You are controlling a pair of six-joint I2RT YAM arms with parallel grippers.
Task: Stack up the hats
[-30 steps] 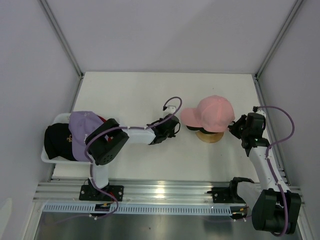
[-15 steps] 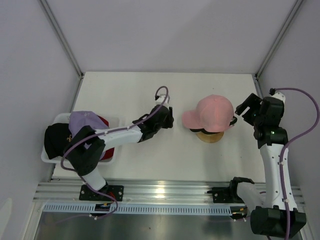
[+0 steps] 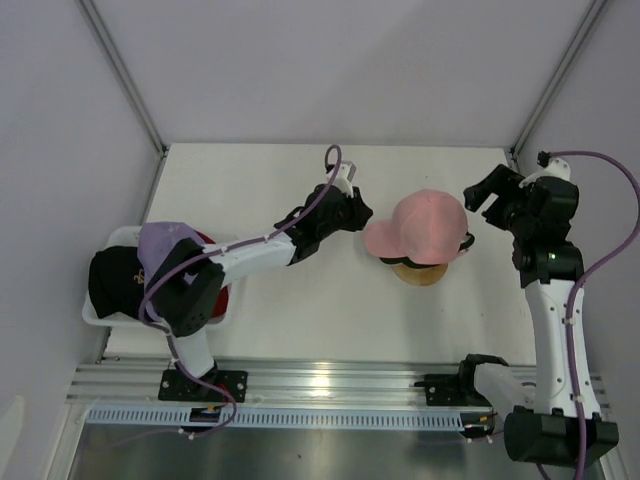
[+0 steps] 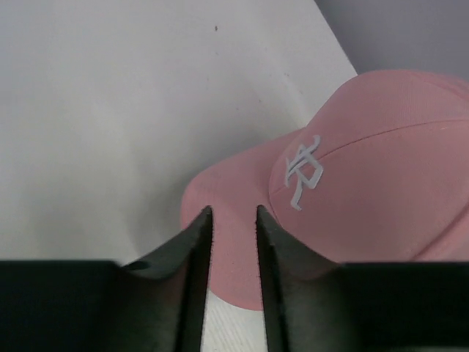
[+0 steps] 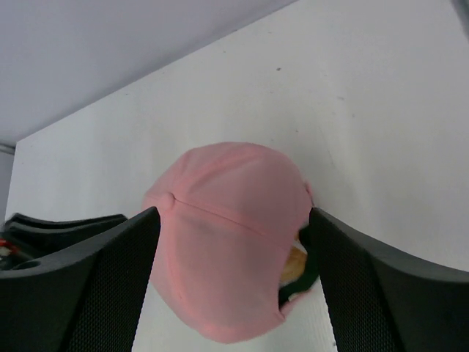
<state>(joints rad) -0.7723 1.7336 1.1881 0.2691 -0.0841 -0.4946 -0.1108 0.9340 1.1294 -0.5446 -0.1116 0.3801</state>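
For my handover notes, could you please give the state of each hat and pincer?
pink hat: on the stand, over a dark hat.
lavender hat: in the basket.
black hat: in the basket.
red hat: in basket, mostly hidden.
left pincer: slightly open, empty.
right pincer: wide open, empty.

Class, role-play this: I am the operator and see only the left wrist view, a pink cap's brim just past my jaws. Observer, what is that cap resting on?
Observer: The pink cap tops a round wooden stand, with the edge of a dark cap showing under it.
Operator: Where is the other arm?
Observer: The right gripper hovers behind the cap's crown, jaws wide open, holding nothing.
Operator: Any more hats?
Observer: A lavender cap and a black cap lie in the white basket at the top view's far left.
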